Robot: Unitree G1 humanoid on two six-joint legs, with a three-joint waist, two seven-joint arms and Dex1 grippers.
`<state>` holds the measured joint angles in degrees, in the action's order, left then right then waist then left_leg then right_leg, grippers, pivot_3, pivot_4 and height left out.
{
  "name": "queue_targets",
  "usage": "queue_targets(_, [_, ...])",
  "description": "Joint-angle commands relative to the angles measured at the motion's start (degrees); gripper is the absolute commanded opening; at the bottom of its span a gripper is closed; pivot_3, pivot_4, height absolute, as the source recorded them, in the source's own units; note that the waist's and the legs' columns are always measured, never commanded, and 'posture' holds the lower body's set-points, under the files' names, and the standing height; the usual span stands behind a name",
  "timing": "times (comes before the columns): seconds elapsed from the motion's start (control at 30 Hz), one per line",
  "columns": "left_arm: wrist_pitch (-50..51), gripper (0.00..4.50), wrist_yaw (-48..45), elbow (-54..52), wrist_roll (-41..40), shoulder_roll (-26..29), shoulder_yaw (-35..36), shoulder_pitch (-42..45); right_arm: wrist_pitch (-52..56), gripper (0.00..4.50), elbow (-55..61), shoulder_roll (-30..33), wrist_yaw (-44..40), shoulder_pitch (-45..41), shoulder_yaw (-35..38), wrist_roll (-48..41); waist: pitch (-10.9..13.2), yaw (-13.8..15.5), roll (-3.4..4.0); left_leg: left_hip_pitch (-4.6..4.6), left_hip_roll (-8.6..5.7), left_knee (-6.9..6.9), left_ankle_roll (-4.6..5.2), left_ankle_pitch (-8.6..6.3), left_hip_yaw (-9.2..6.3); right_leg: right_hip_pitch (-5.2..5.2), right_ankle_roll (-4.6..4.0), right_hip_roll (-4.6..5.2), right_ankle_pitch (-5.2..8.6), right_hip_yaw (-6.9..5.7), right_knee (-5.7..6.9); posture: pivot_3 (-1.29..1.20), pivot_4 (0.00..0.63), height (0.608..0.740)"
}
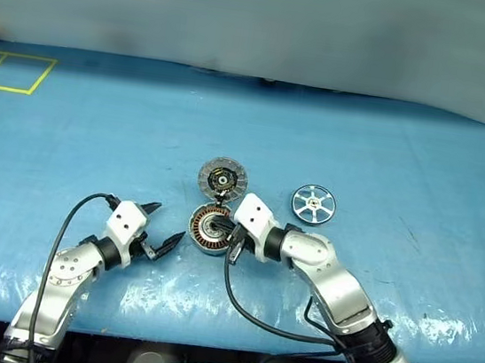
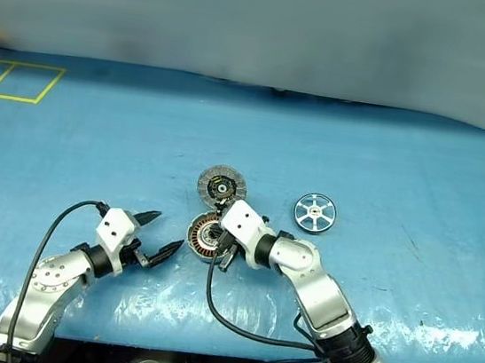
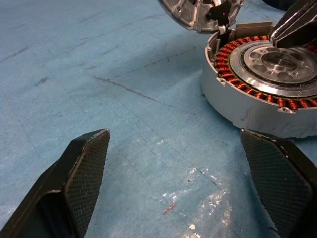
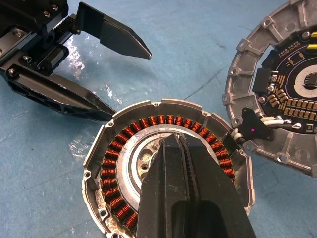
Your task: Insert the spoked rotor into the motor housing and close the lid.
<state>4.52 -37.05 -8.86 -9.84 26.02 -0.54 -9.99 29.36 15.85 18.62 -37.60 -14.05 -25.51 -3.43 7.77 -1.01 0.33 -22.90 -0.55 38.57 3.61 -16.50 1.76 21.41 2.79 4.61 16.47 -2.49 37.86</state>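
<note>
Copper-coloured windings ring the grey motor housing (image 4: 168, 168) on the blue table (image 1: 95, 144).

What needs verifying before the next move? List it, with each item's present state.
1. Lid swung open, lying flat beside the motor housing: ok.
2. Housing cavity free of obstruction: not ok, the shut right gripper sits over its hub.
3. Spoked rotor lying free on the table, apart from the housing: ok.
4. Rotor held by a gripper: not ok, neither holds it.
5. Left gripper open, beside the housing: ok.
</note>
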Motion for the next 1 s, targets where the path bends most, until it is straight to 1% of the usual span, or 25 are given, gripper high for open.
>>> queue_targets(0.03, [-0.58, 4.5, -0.22, -0.36, -0.31, 0.17, 0.22, 0.49, -0.17, 0.02, 1.11, 0.12, -0.47, -0.16, 0.2, -0.37, 0.0, 0.0, 0.0, 0.0, 0.0, 0.0, 0.0, 0.0, 0.0, 0.0, 0.0, 0.0, 0.0, 0.0, 0.0, 0.0, 0.15, 0.74])
queue_targets(0.43, [-0.39, 4.5, -0.14, -0.7, -0.23, 0.19, 0.36, 0.14, -1.22, 0.02, -2.82, 0.21, -0.51, 0.15, -1.45, 1.14, 0.0, -0.01, 0.0, 0.01, 0.0, 0.0, 0.0, 0.01, 0.0, -0.01, 0.0, 0.0, 0.0, -0.01, 0.0, 0.0, 0.15, 0.74])
queue_targets(0.73, [-0.56, 4.5, 0.13, -0.61, -0.2, 0.0, 0.36, -0.08, -1.26, 0.02, -2.32, 0.39, -2.04, -0.06, -2.77, 1.14, 0.0, -0.07, 0.0, 0.01, 0.0, 0.0, 0.0, 0.01, 0.0, -0.01, 0.0, -0.01, 0.0, -0.01, 0.01, 0.0, 0.15, 0.74])
queue_targets(1.0, [-0.52, 4.5, 0.43, -0.6, -0.2, -0.16, 0.23, -0.3, -0.82, 0.02, -1.06, -0.7, -1.85, -0.95, -1.92, 0.37, 0.0, -0.21, 0.0, 0.01, 0.0, 0.0, -0.01, 0.01, 0.0, -0.01, 0.0, -0.01, 0.0, -0.01, 0.01, 0.0, 0.15, 0.74])
